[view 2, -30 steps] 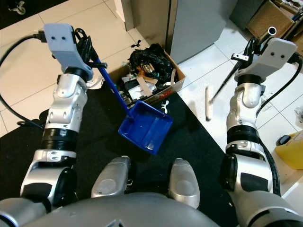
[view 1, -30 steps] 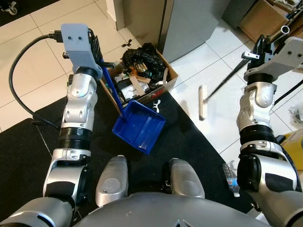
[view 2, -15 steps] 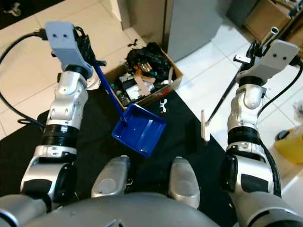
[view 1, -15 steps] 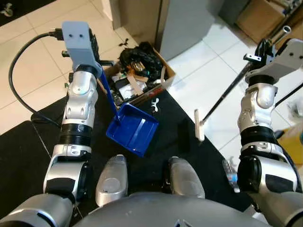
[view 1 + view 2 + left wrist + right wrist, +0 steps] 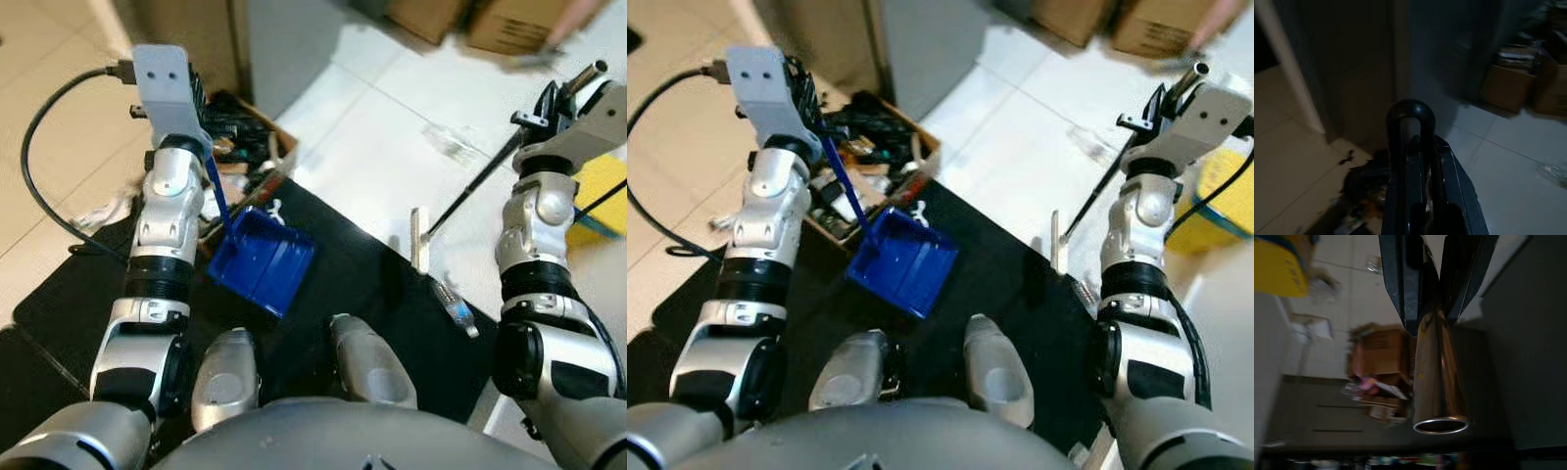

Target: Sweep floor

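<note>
Left claw (image 5: 1418, 215) clamped on blue dustpan (image 5: 257, 260) handle; pan tilted over black mat (image 5: 362, 279). Right claw (image 5: 1432, 308) clamped on shiny metal broom (image 5: 419, 240) pole.

Head stereo pair looking down — shared floor, wrist cameras close along fingers
</note>
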Robot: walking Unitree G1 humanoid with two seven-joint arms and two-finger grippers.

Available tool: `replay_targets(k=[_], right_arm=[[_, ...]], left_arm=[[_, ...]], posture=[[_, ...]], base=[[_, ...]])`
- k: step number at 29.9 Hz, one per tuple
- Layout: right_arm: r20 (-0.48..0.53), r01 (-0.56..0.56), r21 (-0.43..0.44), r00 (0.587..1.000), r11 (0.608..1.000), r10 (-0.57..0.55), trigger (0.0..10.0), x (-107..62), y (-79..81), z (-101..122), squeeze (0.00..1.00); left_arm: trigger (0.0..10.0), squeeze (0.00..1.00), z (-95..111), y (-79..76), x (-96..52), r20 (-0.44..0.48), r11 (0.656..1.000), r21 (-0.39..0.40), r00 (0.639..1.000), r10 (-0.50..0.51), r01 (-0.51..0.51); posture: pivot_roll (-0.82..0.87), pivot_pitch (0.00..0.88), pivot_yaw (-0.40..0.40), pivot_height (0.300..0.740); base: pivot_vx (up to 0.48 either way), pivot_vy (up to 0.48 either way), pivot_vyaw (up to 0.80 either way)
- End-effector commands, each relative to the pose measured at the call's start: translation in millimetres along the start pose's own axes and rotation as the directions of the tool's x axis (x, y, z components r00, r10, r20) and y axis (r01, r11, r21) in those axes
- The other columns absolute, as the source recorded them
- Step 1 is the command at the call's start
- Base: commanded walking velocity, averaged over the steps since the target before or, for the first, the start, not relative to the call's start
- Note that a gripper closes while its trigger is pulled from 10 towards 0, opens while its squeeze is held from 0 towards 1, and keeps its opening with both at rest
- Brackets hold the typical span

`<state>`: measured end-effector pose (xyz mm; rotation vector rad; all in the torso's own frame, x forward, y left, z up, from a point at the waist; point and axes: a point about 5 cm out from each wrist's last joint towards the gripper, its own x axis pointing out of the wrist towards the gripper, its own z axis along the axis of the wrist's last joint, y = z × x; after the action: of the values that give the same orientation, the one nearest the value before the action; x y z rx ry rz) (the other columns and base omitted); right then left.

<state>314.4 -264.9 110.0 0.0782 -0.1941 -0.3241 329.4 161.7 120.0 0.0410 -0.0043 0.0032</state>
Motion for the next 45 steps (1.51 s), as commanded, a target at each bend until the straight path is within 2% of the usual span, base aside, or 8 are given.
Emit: replay_targets(k=[1,45], right_arm=[[0.027,0.001,-0.002,1.000,1.000,-0.001,10.0,2.9,-1.9,7,0.00],[0.014,-0.014,0.003,1.000,1.000,0.014,10.0,2.2,0.5,5,0.00]], left_arm=[[10.0,0.00,8,-4.4,2.4,0.046,1.000,0.001,0.999,-0.011,0.011],[10.0,0.00,-2,4.5,5.7,0.008,0.998,0.017,0.998,0.065,-0.065]], posture=[[0.10,0.000,-0.031,0.740],[0.10,0.000,-0.035,0.740]], base=[[0.000,0.000,-0.76],[0.000,0.000,-0.76]])
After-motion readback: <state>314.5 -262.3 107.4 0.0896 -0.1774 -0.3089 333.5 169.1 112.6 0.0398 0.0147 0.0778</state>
